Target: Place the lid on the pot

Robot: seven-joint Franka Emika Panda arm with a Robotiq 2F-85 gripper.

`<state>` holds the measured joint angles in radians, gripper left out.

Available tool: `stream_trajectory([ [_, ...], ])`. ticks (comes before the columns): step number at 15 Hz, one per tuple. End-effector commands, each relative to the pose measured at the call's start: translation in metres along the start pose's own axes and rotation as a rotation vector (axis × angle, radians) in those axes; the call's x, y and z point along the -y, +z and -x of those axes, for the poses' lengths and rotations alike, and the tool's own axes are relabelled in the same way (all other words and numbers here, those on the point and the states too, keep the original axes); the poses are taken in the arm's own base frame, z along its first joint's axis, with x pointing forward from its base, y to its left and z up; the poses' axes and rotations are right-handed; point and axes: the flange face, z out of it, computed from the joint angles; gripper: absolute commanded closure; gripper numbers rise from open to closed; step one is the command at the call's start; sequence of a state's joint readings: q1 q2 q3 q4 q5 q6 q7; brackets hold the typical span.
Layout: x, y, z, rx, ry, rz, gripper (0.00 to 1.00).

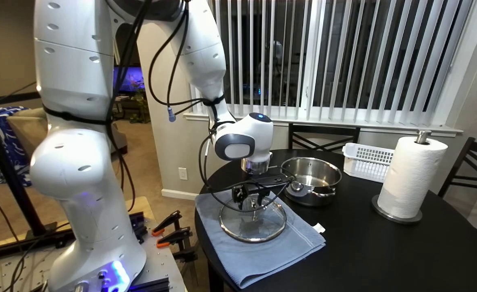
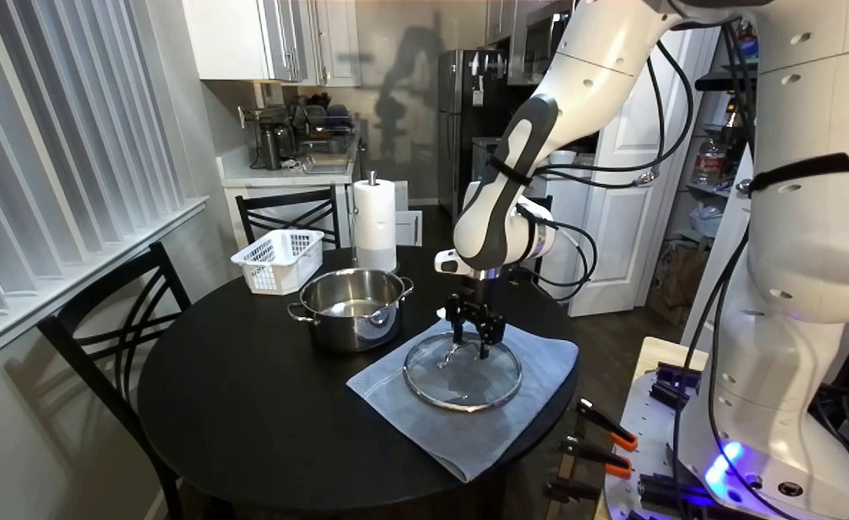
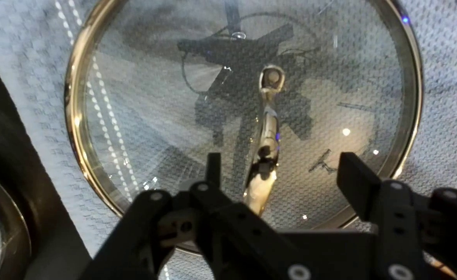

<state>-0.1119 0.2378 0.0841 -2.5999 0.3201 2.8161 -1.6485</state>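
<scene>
The clear glass lid [image 1: 258,230] with a metal rim lies flat on a folded blue-grey cloth; it also shows in an exterior view [image 2: 460,386] and the wrist view [image 3: 314,105]. A shiny metal handle [image 3: 269,124] arches across its middle. My gripper [image 3: 279,165] is open over the lid, fingers apart on either side of the handle's near part, which sits closer to the left finger with gaps visible. In an exterior view the gripper [image 2: 471,348] points down at the lid. The steel pot [image 1: 309,198] stands open beside the cloth, also in an exterior view [image 2: 356,328].
The cloth [image 1: 271,259] lies at the edge of the round black table [image 1: 368,251]. A white slatted basket [image 1: 366,162] and a paper towel roll [image 1: 411,178] stand beyond the pot. The pot's rim [image 3: 22,225] shows at the wrist view's left edge. Cables hang by the wrist.
</scene>
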Motion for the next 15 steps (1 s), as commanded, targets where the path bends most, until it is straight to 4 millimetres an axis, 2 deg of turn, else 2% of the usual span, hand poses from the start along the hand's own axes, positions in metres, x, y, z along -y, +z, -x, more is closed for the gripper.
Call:
stream_trajectory([
  [1, 0.004, 0.002, 0.005, 0.002, -0.048, 0.023, 0.53],
  [8, 0.001, 0.002, 0.007, 0.004, -0.058, 0.040, 0.97],
  [12, 0.002, -0.001, 0.008, -0.001, -0.057, 0.045, 0.94],
  [15, 0.004, -0.023, 0.003, -0.026, -0.044, 0.072, 0.94],
])
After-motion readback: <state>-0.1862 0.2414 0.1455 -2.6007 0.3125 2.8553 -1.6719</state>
